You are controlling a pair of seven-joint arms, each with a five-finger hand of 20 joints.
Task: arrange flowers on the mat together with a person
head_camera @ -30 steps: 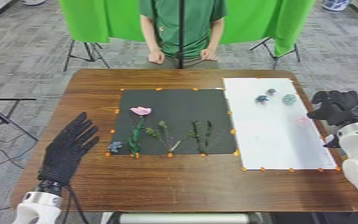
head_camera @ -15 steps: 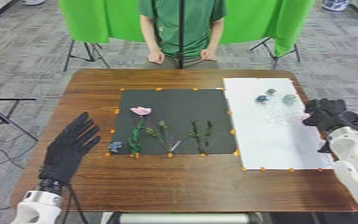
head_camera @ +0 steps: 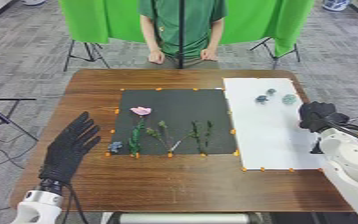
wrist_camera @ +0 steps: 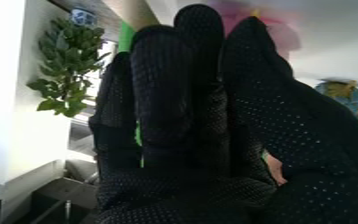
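The next thing to be picked up seems to be the pink bloom [wrist_camera: 284, 34], seen close by the tips of the right hand [head_camera: 316, 116], at the right edge of the white sheet [head_camera: 278, 137]. It should be very light, soft and easy to crush, and it may slip on the smooth sheet. It is best held low down, under the petals, with a small, gentle squeeze.

The fingers of the right hand are bent and pressed close together. Whether the bloom is touched or pinched cannot be told. The left hand [head_camera: 68, 147] is held at the left side, with its fingers straight and a little spread.

From the head, the whole dark mat [head_camera: 165, 97] can be seen, with a pink flower [head_camera: 141, 110], green stems [head_camera: 135, 140] and a blue flower [head_camera: 115, 146] at its near left corner. Three small blooms [head_camera: 289, 99] are seen at the far end of the sheet. From the right wrist, blurred petals are partly seen behind the black fingers, and a leafy plant [wrist_camera: 67, 65] in the room.
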